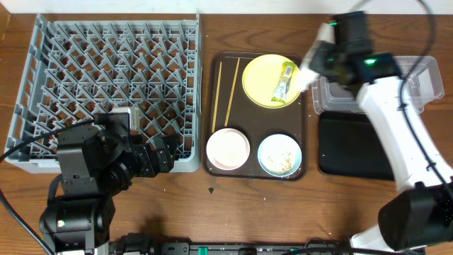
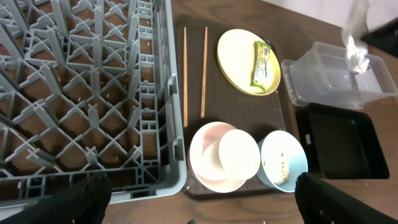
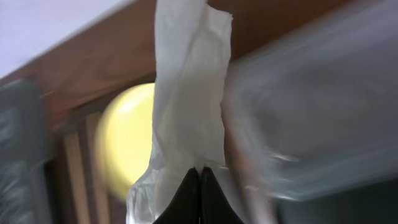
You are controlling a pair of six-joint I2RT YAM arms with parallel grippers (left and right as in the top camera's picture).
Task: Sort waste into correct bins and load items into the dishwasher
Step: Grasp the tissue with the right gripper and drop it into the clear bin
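Table (image 1: 248,205); wrist close-up, paper (image 3: 186,93) between right fingers (image 3: 185,202)

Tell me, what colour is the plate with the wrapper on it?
Yellow. The plate shows best in the left wrist view.

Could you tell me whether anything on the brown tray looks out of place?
Yes: a snack wrapper lies on the yellow plate and rice-like scraps sit in the light-blue bowl; waste on dishes.

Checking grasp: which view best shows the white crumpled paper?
Right wrist: the white crumpled paper fills the frame, pinched by the shut right gripper. Overhead shows a small white strip; left wrist only a blur.
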